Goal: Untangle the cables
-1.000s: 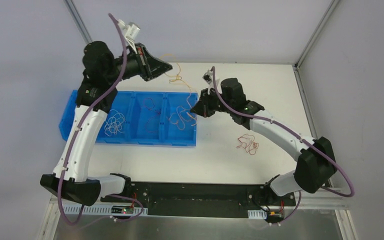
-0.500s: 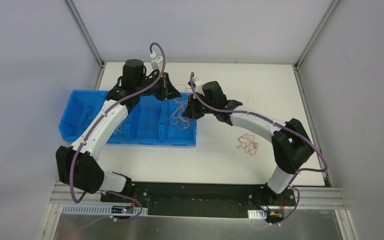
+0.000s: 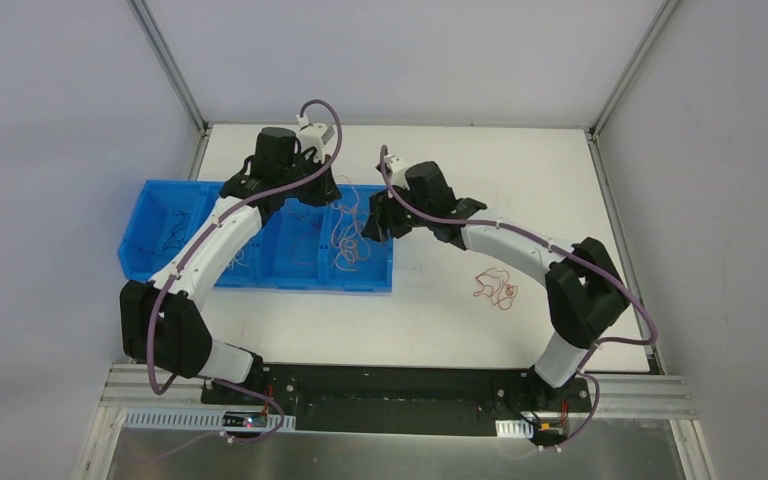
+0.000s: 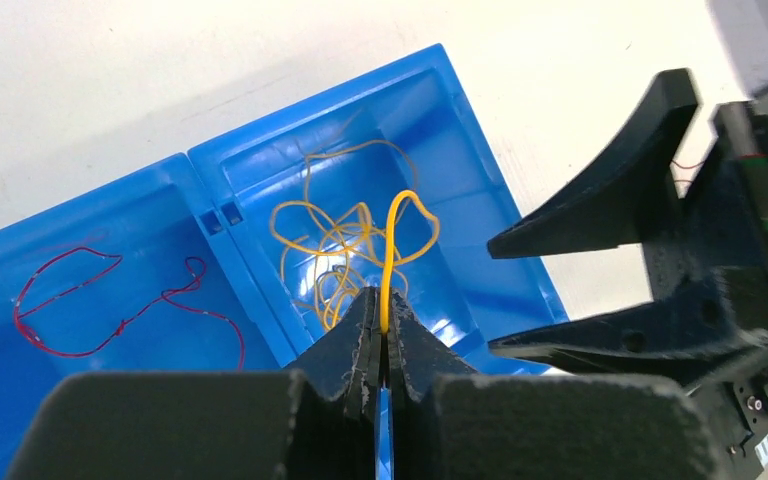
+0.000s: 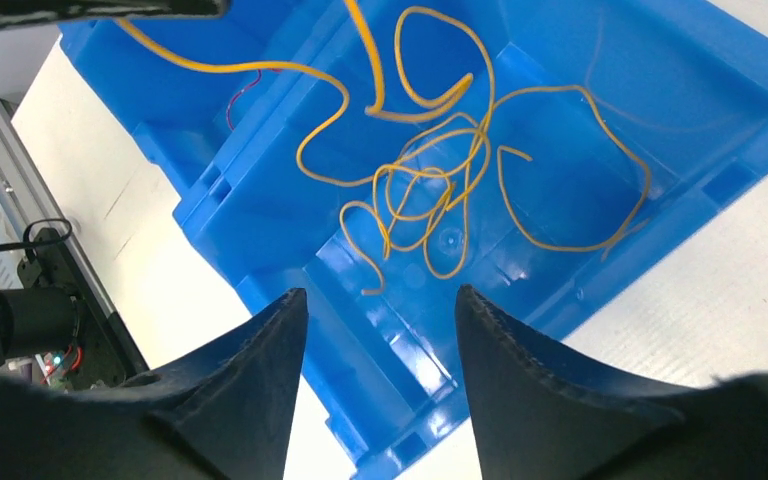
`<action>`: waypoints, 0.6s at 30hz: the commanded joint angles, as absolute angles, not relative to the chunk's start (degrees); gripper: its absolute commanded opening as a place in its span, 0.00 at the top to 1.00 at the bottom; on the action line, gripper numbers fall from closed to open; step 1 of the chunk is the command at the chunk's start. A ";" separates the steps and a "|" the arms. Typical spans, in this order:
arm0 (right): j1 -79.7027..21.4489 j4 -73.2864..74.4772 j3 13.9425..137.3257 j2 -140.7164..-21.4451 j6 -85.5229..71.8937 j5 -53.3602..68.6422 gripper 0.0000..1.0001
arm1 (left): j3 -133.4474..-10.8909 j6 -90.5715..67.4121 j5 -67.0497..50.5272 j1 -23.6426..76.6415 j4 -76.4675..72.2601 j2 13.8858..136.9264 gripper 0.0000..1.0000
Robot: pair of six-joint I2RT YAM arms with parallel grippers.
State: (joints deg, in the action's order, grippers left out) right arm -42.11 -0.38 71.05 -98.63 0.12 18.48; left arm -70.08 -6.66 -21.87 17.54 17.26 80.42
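Note:
My left gripper is shut on a thin yellow cable that rises from its jaws and loops into a curly yellow heap in the rightmost compartment of the blue bin. In the top view this gripper hangs over that compartment's far edge. My right gripper stands open above the same compartment's right side, about midway between front and back, with the yellow cables below and ahead of its fingertips and nothing between them. A red cable lies in the neighbouring compartment.
The bin holds white cables and dark ones in its left compartments. A loose red-orange tangle lies on the white table to the right. The two grippers sit close together. Frame posts stand at the back corners.
My left arm swung down from high at the back to the bin's right compartment, still holding the yellow cable. My right gripper shifted left and opened, letting go of the cable.

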 commanded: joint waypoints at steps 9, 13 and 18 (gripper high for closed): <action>-31.07 24.26 70.86 -81.00 8.33 21.96 0.14 | -78.18 -4.99 -25.58 22.73 24.83 89.45 0.99; -22.67 37.82 68.03 -77.80 17.78 24.33 0.11 | -85.42 -2.34 -23.92 22.79 34.11 94.01 0.52; -13.52 49.45 64.03 -75.39 24.70 22.84 0.12 | -89.69 -1.93 -25.95 20.04 37.26 92.88 0.23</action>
State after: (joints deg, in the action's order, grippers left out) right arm -17.93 34.00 67.00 -77.21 16.03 22.35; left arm -85.10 -3.40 -23.90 22.31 32.47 95.48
